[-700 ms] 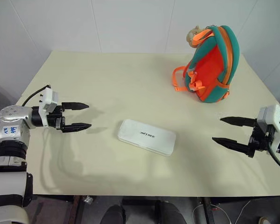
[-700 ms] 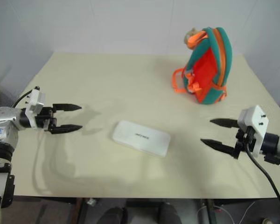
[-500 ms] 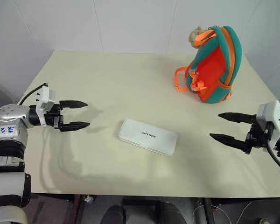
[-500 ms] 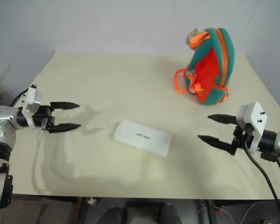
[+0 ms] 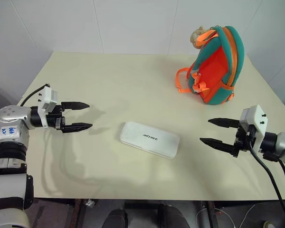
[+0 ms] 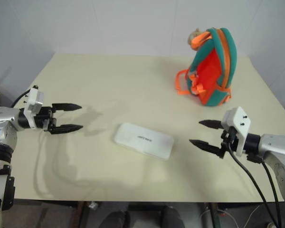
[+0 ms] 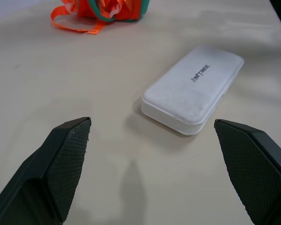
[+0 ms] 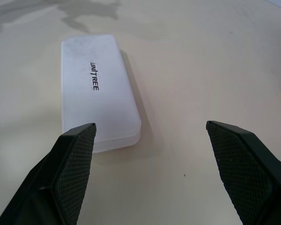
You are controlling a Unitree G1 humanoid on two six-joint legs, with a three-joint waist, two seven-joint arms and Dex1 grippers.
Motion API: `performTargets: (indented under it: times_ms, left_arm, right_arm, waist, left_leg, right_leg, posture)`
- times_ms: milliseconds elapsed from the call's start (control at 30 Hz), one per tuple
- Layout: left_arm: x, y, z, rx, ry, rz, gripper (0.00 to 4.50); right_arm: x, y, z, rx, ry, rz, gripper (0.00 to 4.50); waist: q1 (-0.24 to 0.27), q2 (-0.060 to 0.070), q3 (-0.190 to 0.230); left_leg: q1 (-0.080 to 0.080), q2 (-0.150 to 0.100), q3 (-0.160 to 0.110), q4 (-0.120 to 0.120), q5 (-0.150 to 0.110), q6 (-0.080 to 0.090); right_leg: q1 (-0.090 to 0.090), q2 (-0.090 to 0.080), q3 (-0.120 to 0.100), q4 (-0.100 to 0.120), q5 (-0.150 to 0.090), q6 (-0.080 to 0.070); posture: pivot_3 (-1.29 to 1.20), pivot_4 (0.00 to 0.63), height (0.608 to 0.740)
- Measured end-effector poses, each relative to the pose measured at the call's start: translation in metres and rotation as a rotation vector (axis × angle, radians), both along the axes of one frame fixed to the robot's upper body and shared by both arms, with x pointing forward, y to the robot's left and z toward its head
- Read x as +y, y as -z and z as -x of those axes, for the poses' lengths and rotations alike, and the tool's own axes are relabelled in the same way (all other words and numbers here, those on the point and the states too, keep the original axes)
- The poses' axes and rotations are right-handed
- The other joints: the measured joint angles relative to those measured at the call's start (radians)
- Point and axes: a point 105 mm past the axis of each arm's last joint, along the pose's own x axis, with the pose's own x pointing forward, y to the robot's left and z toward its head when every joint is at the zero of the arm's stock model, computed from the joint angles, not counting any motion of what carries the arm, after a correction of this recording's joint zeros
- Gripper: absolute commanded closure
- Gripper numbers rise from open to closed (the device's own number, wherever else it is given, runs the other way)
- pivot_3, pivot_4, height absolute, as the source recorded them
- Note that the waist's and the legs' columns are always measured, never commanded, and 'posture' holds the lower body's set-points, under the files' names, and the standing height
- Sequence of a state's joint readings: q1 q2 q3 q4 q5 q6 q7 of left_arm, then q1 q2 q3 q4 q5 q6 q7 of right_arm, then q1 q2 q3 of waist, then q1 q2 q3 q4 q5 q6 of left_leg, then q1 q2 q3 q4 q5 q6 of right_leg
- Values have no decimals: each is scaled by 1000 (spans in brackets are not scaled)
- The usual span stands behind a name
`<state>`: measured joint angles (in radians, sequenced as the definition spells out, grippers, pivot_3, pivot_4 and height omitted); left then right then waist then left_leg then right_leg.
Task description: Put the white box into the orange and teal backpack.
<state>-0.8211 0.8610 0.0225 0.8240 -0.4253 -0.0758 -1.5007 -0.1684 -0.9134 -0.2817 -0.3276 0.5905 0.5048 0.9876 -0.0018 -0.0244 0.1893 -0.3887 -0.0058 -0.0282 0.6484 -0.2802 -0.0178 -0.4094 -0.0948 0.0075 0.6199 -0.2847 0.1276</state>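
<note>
The white box (image 5: 149, 139) lies flat on the cream table (image 5: 109, 80), near the front middle, with small dark lettering on its lid. The orange and teal backpack (image 5: 217, 65) stands upright at the back right, a tan plush charm (image 5: 197, 35) at its top. My left gripper (image 5: 77, 116) hovers open to the left of the box, fingers pointing toward it. Open as well, my right gripper (image 5: 215, 132) is to the right of the box, a short gap away. Both wrist views show the box (image 7: 193, 88) (image 8: 99, 91) lying ahead of empty fingers.
Orange straps (image 5: 182, 80) trail from the backpack onto the table. The table's front edge (image 5: 156, 195) runs nearer to me than both grippers, and white walls close in behind and to the sides.
My right gripper has moved left toward the box. The left gripper has stayed nearly where it was. The box and backpack have not moved.
</note>
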Motion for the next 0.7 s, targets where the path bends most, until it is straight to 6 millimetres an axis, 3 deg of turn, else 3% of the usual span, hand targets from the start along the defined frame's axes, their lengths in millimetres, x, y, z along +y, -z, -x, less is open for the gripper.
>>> performTargets:
  times_ms: [67,200,500,567,700]
  left_arm:
    - [1,1,-1,7,-7,-9,0]
    - [-4,-1,-8,19,-8,-19,882]
    - [-32,10,-16,71,58,22,3754]
    - [-39,10,-18,70,73,18,4430]
    - [-42,15,-21,96,72,-4,4500]
  right_arm:
    - [1,1,0,3,2,4,202]
    - [1,11,0,48,36,14,1198]
    - [-4,19,-2,49,110,22,4340]
    - [-6,23,-2,65,127,27,4381]
    - [-13,29,-4,66,179,62,4380]
  waist:
    - [1,0,0]
    - [7,0,0]
    - [0,0,0]
    - [2,0,0]
    - [1,0,0]
  left_leg:
    - [0,0,0,0,0,0]
    - [-1,-1,-1,1,0,0]
    - [-1,0,0,0,0,0]
    - [-1,0,0,1,0,0]
    - [-1,-1,0,1,0,0]
  right_leg:
    - [0,0,0,0,0,0]
    - [0,0,0,0,0,0]
    - [0,0,0,0,0,1]
    - [0,0,0,0,0,1]
    - [0,0,0,0,1,1]
  posture:
    - [0,150,740]
    - [0,150,740]
    - [0,150,740]
    - [0,150,740]
    - [0,150,740]
